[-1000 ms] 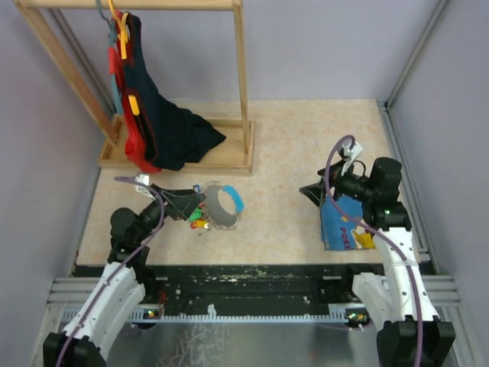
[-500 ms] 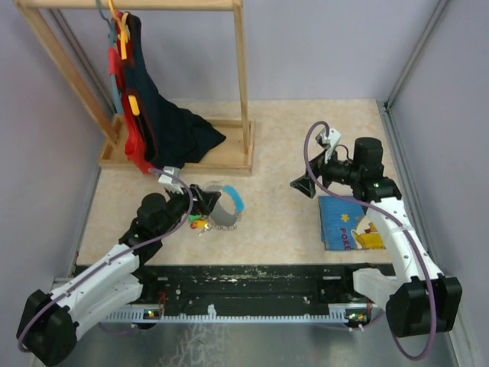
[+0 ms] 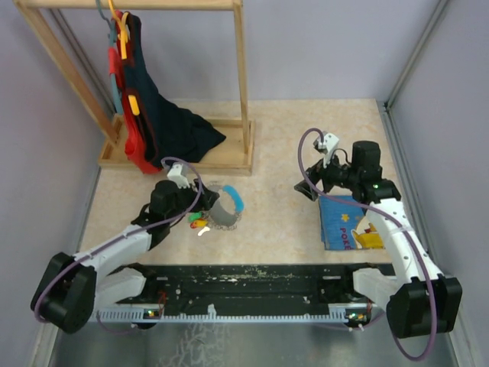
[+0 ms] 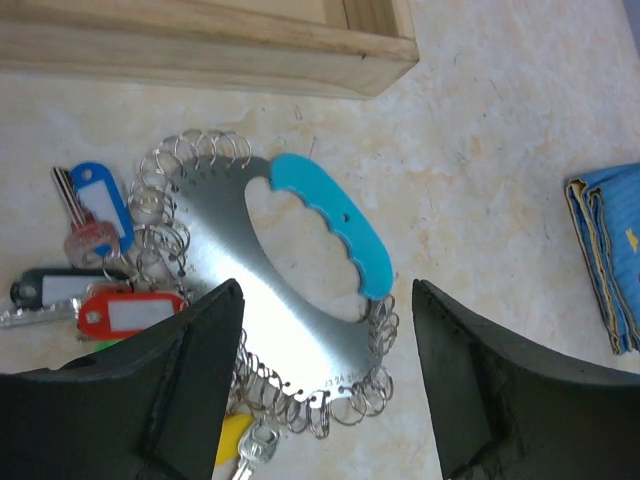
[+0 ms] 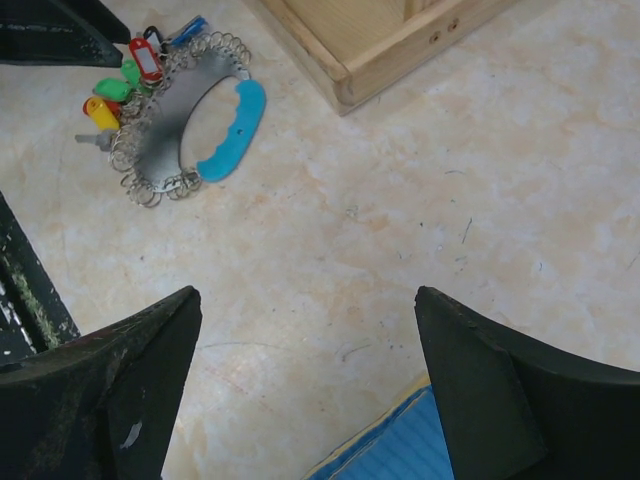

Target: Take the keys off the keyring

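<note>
left gripper [image 4: 325, 298] spread wide, empty, above keyring [image 4: 212, 225] | keys [image 4: 122, 312] lay attached at keyring's left | right gripper [image 5: 305, 303] spread wide, empty, well right of keyring

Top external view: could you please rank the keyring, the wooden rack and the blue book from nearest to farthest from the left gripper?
1. keyring, just right of the left gripper.
2. wooden rack, behind it, at the far left of the table.
3. blue book, across the table on the right side.
</note>
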Robot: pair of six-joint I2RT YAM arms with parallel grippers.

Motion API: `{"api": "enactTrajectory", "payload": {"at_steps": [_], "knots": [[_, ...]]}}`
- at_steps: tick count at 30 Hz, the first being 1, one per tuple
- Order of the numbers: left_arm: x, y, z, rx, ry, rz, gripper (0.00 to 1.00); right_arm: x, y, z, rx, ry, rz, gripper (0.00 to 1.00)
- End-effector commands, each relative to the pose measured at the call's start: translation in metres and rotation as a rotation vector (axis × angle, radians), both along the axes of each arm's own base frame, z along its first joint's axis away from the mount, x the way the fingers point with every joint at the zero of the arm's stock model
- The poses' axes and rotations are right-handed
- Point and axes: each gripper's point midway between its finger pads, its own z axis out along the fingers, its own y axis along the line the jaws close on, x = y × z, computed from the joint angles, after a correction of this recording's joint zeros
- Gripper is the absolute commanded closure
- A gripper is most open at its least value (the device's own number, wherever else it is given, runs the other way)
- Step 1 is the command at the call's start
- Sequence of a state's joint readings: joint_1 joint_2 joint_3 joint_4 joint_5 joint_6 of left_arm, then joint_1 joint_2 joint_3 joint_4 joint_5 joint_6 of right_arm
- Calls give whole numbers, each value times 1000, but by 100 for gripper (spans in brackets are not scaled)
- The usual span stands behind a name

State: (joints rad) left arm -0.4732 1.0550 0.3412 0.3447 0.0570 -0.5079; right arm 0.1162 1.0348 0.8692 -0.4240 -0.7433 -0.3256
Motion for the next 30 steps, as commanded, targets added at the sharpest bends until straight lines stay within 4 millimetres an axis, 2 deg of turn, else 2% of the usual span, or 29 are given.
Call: {"api": "enactTrajectory", "payload": {"at_steps": [1,5,9,10,14,17,30], "knots": [[29,1,15,88,-2,42,30,1,6,-1,-17,-33,30,12],[53,22,-3,324,36,93,32,0,12,-9,-22,-7,50,14],[64,22,-19,424,64,51,34,-1,14,-12,-21,1,55,14],[65,23,-25,443,86,43,37,-1,14,-12,-21,2,58,14],[64,30,-39,448,144,29,47,-1,15,-14,-30,2,61,15],[61,34,-42,404,163,25,53,0,14,-16,-40,2,57,15],[37,27,-49,317,244,-6,66,-1,15,-18,-40,6,61,16]]}}
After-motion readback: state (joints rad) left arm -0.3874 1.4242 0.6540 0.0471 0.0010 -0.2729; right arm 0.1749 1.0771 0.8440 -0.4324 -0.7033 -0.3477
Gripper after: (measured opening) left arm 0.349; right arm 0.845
